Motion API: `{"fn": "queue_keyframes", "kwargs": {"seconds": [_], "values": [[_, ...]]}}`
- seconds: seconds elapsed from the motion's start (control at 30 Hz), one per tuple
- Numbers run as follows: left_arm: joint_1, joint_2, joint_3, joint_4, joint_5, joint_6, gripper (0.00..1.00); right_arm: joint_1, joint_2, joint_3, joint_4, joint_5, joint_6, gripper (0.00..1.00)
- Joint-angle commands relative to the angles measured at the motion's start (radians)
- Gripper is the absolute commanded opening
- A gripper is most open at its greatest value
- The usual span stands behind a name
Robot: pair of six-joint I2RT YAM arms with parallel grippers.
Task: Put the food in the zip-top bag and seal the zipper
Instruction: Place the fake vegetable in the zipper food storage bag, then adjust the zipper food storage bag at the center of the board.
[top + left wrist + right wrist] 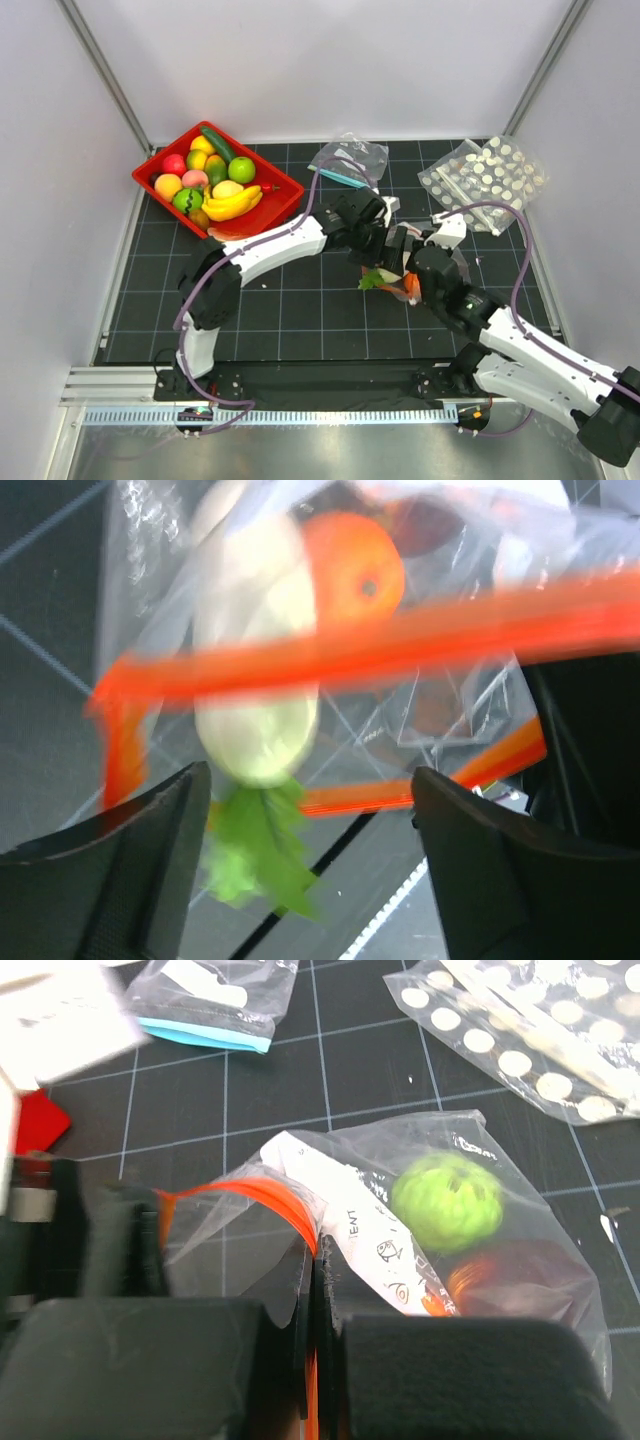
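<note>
Now my right gripper (315,1295) clamps the zipper (262,1192) to hold the zip-top bag (540,1210) agape; my left gripper (310,790), spread and empty, faces the half-inserted radish (255,670).

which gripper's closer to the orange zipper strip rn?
Right. The right gripper is shut on the zipper; the left gripper is open, facing the strip without gripping it.
</note>
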Motion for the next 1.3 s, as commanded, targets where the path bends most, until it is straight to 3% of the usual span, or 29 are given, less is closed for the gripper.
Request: {"fn": "queue_keyframes", "kwargs": {"seconds": [0.0,0.27,0.4,0.63,0.87,0.97,1.0,1.1,1.27], "values": [[0.006,-0.118,-0.028,0.007,-0.015,-0.005,0.88,0.004,-0.032,0.042,-0.068,0.035,0.056,0.01],[0.006,-0.283,-0.178,0.022,-0.053,-0.014,0.86,0.004,-0.021,0.087,-0.164,0.05,0.083,0.01],[0.007,-0.349,-0.249,0.025,-0.154,-0.012,0.86,0.004,-0.043,0.087,-0.173,0.055,0.089,0.01],[0.013,-0.264,-0.265,0.06,-0.223,-0.008,0.82,0.004,-0.064,0.093,-0.189,0.044,0.105,0.01],[0.013,-0.137,-0.202,0.151,-0.247,-0.002,0.72,0.005,-0.06,0.096,-0.19,0.041,0.108,0.01],[0.013,-0.111,-0.185,0.159,-0.297,0.005,0.53,0.004,-0.058,0.099,-0.195,0.049,0.106,0.01],[0.013,-0.109,-0.183,0.156,-0.299,0.006,0.34,0.004,-0.058,0.102,-0.199,0.052,0.105,0.01],[0.013,-0.134,-0.199,0.148,-0.288,0.003,0.0,0.002,-0.06,0.111,-0.209,0.069,0.096,0.01],[0.007,-0.22,-0.17,0.044,-0.248,-0.001,0.0,0.004,0.037,0.169,-0.285,0.136,0.117,0.01]]}}
